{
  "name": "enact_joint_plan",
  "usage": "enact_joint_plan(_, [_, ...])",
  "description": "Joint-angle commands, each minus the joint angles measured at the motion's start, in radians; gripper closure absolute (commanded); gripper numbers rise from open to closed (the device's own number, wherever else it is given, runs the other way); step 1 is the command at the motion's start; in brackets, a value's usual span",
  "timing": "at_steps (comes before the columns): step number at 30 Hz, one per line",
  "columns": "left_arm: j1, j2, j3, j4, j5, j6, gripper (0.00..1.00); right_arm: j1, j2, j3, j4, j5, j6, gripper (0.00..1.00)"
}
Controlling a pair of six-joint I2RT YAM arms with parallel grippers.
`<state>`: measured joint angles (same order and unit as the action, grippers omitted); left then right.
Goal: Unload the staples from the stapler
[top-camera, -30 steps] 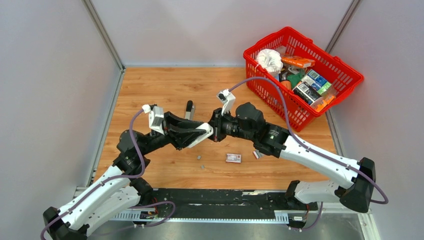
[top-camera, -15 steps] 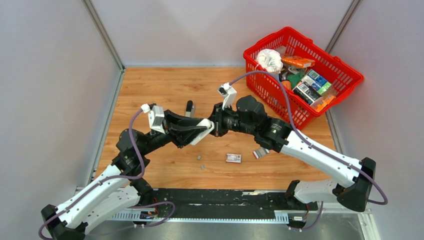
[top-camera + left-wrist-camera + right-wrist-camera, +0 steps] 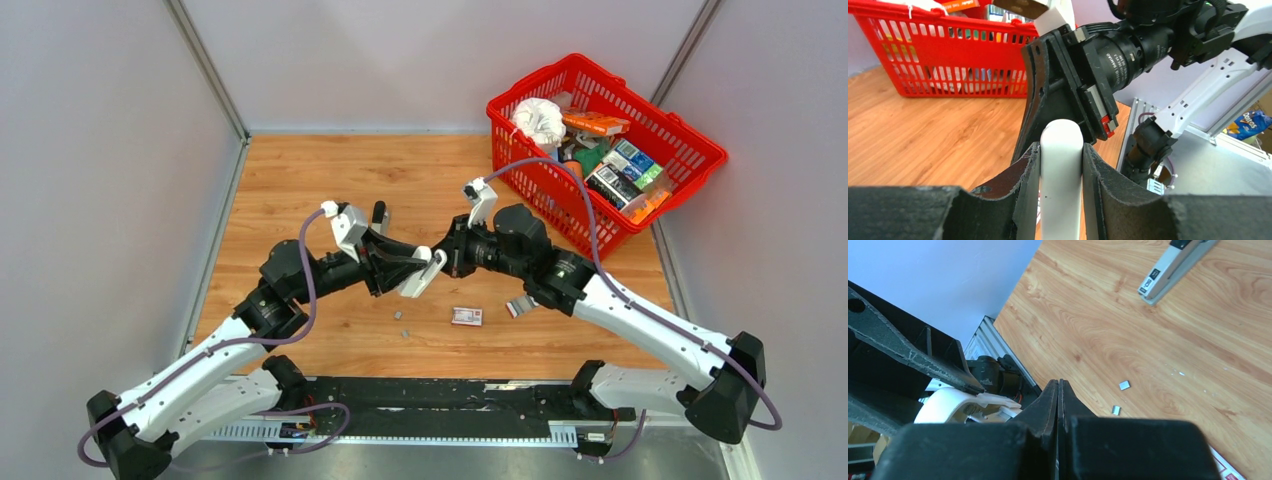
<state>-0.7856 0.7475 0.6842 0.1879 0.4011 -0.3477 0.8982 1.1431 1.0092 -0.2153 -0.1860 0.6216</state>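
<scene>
Clamping a white stapler between part-open fingers, left gripper is reaching mid-table, arm stretched low. Right gripper, fully closed and empty, is pointing toward it. Staples are lying loose on the table, nearer the bases.

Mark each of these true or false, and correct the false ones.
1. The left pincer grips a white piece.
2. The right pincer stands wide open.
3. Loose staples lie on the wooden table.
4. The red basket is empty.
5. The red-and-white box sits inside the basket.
1. True. The left pincer is closed on a white rounded piece.
2. False. The right pincer is shut, with nothing between its jaws.
3. True. Two small staples lie on the table.
4. False. The red basket is full of packets.
5. False. The red-and-white box lies on the table, near the staples.
</scene>
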Motion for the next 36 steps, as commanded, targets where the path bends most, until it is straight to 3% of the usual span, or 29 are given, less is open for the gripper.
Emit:
enact_joint_plan(1, [-0.004,0.055,0.054,-0.067,-0.045,0.052,1.00,-0.039,-0.069,-0.020,0.131,-0.046,0.010,1.00])
enact_joint_plan(6, [-0.004,0.128,0.110,-0.107,-0.180,0.082,1.00,-0.120,-0.094,-0.075,0.129,-0.067,0.015,0.99])
enact_joint_plan(12, [-0.004,0.214,0.201,-0.149,-0.368,0.118,1.00,-0.180,-0.112,-0.144,0.065,0.041,0.015,0.81])
enact_joint_plan(18, [0.008,0.334,0.337,-0.297,-0.602,0.156,1.00,-0.183,-0.082,-0.188,0.013,0.115,0.009,0.80])
enact_joint_plan(29, [0.330,0.507,0.365,-0.372,-0.582,0.058,1.00,-0.180,-0.026,-0.218,-0.002,0.109,-0.016,0.79])
enact_joint_plan(36, [0.462,0.607,0.416,-0.446,-0.562,0.044,1.00,-0.163,0.001,-0.216,0.010,0.071,-0.017,0.79])
